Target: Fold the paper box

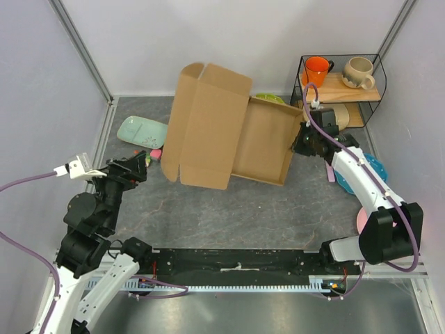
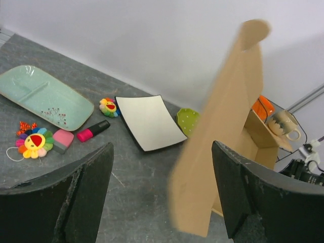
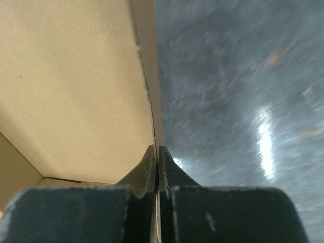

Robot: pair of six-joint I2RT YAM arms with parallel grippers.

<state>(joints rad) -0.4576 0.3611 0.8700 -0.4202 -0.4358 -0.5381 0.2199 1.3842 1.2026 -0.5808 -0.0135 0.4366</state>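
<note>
Pinching the right-hand wall of the paper box [image 1: 268,142] with the right gripper [image 1: 299,139], jaws pressed together on the cardboard edge. Hovering the left gripper [image 1: 142,163] wide open and empty, left of the box and apart from it. Held up off the counter, mid-counter [image 1: 229,216] toward the back, big lid panel standing tilted.
</note>
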